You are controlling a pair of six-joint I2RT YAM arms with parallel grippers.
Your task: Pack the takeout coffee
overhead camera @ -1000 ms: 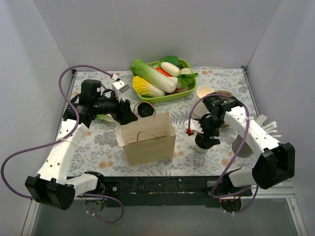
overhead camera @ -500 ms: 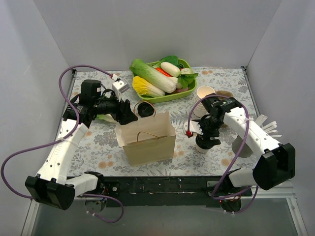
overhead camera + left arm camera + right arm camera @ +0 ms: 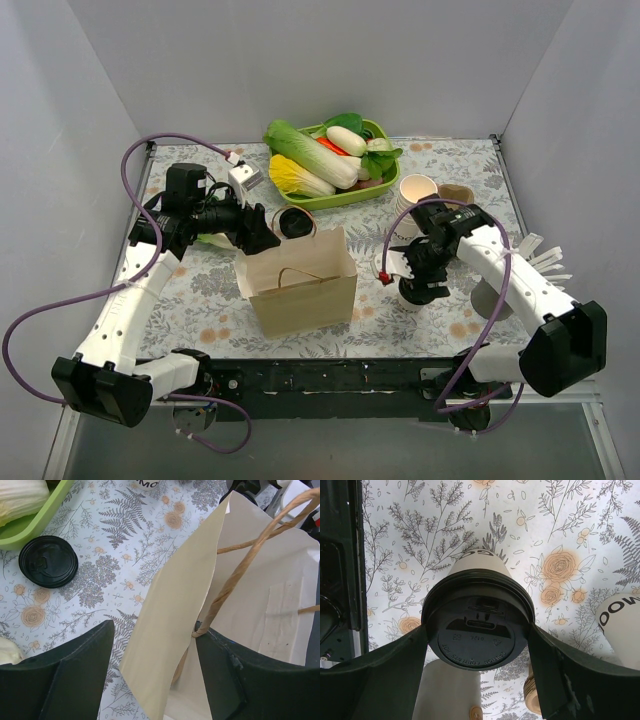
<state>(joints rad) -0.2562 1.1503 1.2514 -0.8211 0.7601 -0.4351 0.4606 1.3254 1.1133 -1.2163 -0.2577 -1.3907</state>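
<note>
The takeout coffee (image 3: 477, 630), a cream paper cup with a black lid, sits between the fingers of my right gripper (image 3: 477, 631), which press on both sides of the lid's rim. From above, the cup (image 3: 420, 291) and right gripper (image 3: 421, 278) are to the right of the open brown paper bag (image 3: 300, 285). My left gripper (image 3: 155, 631) straddles the bag's back-left wall (image 3: 175, 605). One finger is inside by the handle, the other outside and clear of the paper, jaws apart.
A green tray (image 3: 386, 136) of vegetables stands at the back. A loose black lid (image 3: 292, 222) lies behind the bag. A stack of lidless paper cups (image 3: 413, 196) stands behind the right gripper, and a brown cardboard item stands near it.
The right arm's forearm has swung slightly to the right, while its gripper and the cup stay almost in place. The left arm and the bag have not moved.
</note>
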